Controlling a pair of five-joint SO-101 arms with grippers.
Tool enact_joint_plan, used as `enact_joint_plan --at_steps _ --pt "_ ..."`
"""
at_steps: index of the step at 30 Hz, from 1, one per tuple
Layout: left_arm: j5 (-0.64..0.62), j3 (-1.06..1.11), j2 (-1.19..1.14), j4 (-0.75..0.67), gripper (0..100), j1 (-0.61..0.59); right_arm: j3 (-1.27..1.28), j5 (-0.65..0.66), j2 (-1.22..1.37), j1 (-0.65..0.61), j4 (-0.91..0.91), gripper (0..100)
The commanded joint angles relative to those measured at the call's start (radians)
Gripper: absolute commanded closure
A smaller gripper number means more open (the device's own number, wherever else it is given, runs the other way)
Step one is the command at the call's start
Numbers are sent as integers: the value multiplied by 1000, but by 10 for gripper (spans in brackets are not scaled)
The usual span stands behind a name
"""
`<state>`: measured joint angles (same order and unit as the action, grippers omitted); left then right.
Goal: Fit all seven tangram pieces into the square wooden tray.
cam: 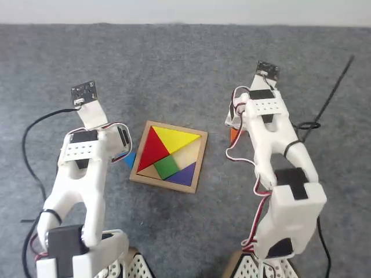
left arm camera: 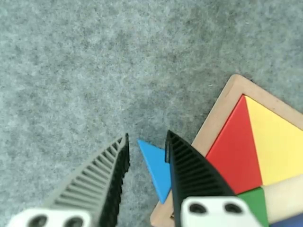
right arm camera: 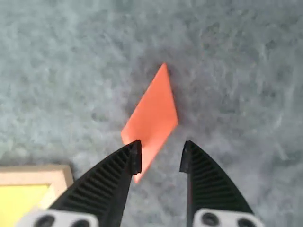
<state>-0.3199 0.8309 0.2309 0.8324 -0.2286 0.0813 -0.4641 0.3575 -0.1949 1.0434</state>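
Observation:
The square wooden tray (cam: pixel 199 159) lies mid-table and holds a red triangle (cam: pixel 152 149), a yellow triangle (cam: pixel 174 139), a green square (cam: pixel 166 167) and a purple triangle (cam: pixel 184 174). A small blue triangle (left arm camera: pixel 158 168) lies on the carpet against the tray's rim (left arm camera: pixel 220 109). My left gripper (left arm camera: pixel 147 149) is open just above it, one finger (left arm camera: pixel 187 165) covering part of the piece. An orange parallelogram (right arm camera: pixel 154 113) rests on the carpet to the right of the tray. My right gripper (right arm camera: pixel 161 155) is open over its near end, holding nothing.
Grey carpet covers the whole table. Bare wood shows inside the tray (cam: pixel 190 153) between the yellow and purple pieces. A black cable (cam: pixel 330 95) runs past the right arm, and another (cam: pixel 32 145) loops beside the left arm.

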Motion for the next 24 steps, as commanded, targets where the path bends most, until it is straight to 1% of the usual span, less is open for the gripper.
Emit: enact_joint_plan --at_steps 1,5,10,21,24 --pt "9 -5 41 -2 874 -6 -123 -17 28 -4 8 853" --pt "9 -5 41 -2 874 -6 -236 -94 114 4 74 846" --pt "9 -8 43 2 874 -6 -407 -153 228 5 191 738" --pt "9 -8 43 0 874 -6 -818 -158 503 5 366 745" --pt "9 -8 43 0 874 -6 -884 -158 542 5 407 746"
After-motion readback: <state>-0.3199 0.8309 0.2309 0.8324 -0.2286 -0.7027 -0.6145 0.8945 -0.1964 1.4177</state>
